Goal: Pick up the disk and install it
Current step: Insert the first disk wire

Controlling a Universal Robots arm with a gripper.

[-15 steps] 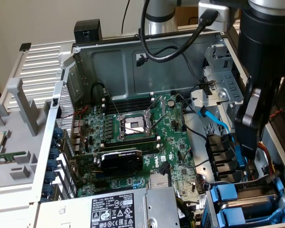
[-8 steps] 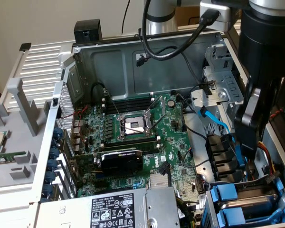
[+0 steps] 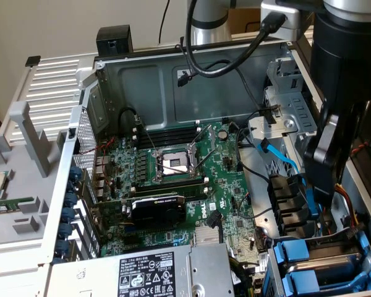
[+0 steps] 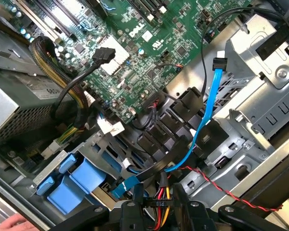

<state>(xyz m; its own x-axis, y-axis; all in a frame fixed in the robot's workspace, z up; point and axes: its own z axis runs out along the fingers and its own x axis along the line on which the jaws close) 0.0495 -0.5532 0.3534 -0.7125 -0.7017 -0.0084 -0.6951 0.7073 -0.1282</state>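
Note:
Two bright blue plastic drive frames [image 3: 295,255] sit stacked in the bay at the case's front corner, on the exterior view's right. A grey metal face [image 3: 326,262] shows inside the upper frame. No label shows, so I cannot tell which one holds the disk. The wrist view has the frames' blue tabs [image 4: 73,185] beside the cable bundle. My black gripper [image 3: 319,185] hangs above the black cable clips, a little behind the bay. Its fingers [image 4: 137,195] stand apart, open, with only red and yellow wires behind the gap [image 4: 159,195].
The green motherboard [image 3: 173,167] fills the case floor, and the silver power supply [image 3: 142,272] lies at its front. A blue data cable [image 4: 208,115] and a red-black twisted wire [image 4: 216,185] cross near the gripper. A person's fingertips [image 4: 5,223] rest at the case edge.

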